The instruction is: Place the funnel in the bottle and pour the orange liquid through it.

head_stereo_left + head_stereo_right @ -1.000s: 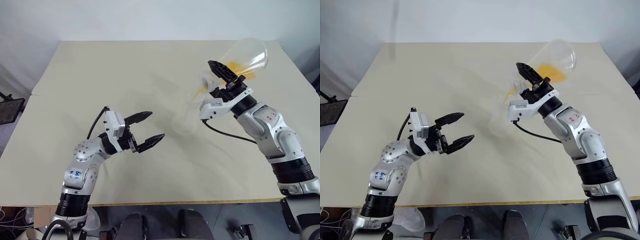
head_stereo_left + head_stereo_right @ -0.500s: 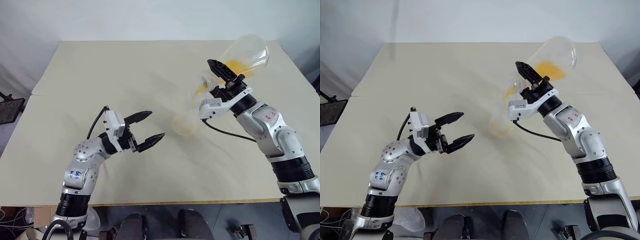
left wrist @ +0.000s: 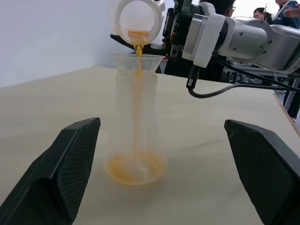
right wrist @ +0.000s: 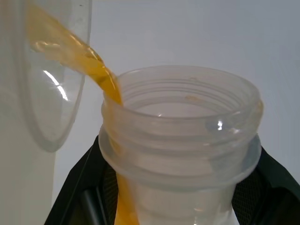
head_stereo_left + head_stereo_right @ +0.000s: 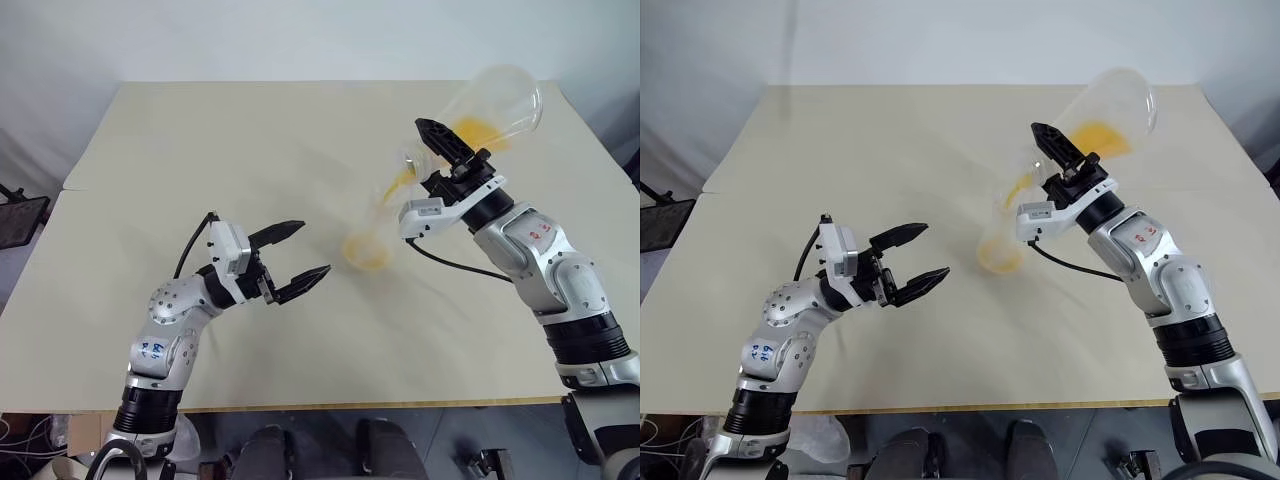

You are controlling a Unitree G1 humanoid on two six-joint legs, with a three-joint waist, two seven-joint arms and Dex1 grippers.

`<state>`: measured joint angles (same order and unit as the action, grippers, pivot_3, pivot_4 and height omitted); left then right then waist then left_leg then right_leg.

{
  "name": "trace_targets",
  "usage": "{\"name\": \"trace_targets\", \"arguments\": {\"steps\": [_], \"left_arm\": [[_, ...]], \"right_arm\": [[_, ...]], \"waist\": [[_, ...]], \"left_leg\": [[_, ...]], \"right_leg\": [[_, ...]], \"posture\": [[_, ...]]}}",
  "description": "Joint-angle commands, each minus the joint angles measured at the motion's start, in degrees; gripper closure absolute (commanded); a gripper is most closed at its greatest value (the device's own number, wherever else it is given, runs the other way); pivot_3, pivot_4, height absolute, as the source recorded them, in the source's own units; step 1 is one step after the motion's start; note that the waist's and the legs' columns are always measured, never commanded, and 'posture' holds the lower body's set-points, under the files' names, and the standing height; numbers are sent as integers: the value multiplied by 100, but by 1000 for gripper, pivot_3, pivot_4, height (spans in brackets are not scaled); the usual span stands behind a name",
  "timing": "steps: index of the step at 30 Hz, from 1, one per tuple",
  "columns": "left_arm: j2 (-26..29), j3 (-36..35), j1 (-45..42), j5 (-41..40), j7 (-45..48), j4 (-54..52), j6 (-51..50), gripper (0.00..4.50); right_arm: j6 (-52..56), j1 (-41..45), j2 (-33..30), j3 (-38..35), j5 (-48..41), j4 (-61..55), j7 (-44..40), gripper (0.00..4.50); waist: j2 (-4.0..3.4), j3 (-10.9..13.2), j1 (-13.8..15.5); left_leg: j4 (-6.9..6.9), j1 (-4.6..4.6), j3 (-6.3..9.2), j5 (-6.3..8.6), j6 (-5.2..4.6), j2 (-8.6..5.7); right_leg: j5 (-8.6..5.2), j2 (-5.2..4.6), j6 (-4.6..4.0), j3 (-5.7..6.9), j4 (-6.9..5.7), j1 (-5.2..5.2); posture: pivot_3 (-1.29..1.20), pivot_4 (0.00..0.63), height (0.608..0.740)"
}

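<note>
Pouring is underway: flask [image 5: 490, 105] clamped at its neck by right hand [image 5: 447, 152], tilted over funnel [image 3: 139, 61] in bottle [image 3: 136, 136] mid-table; light, slippery plastic judged tip-prone. Left hand [image 5: 295, 260] held apart, near bottle.

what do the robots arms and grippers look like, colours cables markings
Both arms are silver-grey metal with black joint bands. Each gripper, left gripper and right gripper, has two black pointed fingers on a white wrist block with a looping black cable. Blue marks on the left arm, red on the right.

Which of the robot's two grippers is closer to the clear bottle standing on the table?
Right gripper: just above and behind the clear bottle, tipping the conical flask. Left gripper waits open, farther off.
</note>
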<state>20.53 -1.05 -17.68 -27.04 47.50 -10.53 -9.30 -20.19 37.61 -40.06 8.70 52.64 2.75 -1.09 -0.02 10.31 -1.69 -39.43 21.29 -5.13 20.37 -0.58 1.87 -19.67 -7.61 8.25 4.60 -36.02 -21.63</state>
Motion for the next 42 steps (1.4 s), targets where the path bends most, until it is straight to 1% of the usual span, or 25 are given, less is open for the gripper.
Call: {"name": "trace_targets", "arguments": {"steps": [1, 42], "left_arm": [[-22, 6, -27, -10, -22, -168, 125, 0], [-95, -42, 34, -70, -54, -210, 174, 0]], "right_arm": [[-50, 163, -149, -65, 8, -78, 162, 1948], [-159, 159, -188, -66, 238, -108, 404, 1948]], "waist": [[0, 0, 0], [0, 0, -1]], "left_leg": [[0, 0, 0, 0, 0, 0], [0, 0, 0, 0, 0, 1]], "right_leg": [[0, 0, 0, 0, 0, 0], [0, 0, 0, 0, 0, 0]], "posture": [[0, 150, 740], [0, 150, 740]]}}
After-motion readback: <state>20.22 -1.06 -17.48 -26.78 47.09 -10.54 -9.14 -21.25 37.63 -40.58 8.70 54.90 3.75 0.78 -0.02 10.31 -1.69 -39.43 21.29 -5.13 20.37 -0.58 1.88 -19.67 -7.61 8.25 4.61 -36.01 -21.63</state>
